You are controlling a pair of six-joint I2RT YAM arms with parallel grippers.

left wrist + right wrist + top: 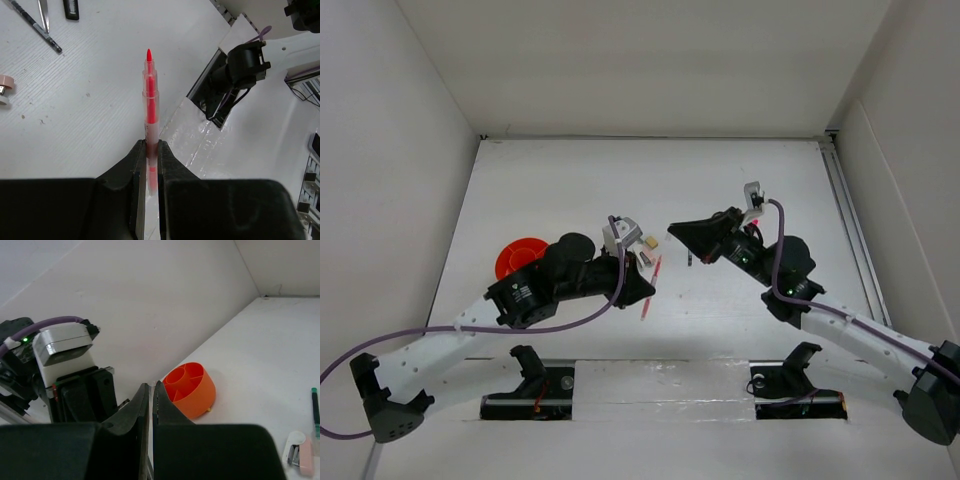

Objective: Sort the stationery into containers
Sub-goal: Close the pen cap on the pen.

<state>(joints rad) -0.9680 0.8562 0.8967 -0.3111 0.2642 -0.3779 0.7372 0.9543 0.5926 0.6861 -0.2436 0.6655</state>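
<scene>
My left gripper [151,146] is shut on a red pen [149,95], which points straight out from the jaws. In the top view the red pen [651,284] is at the table's middle front, at my left gripper [647,290]. The round orange cup [516,258] stands at the left, partly hidden by the left arm. It also shows in the right wrist view [192,389], upright with inner dividers. My right gripper [673,231] is shut with nothing visible between its jaws [151,386], and is right of the small items.
A small eraser, a pink and white stapler and a dark pen [688,258] lie mid-table. The left wrist view shows a thin dark pen [35,25], a black item [71,9] and part of the stapler. A green-tipped pen [315,407] lies at the right. White walls enclose the table.
</scene>
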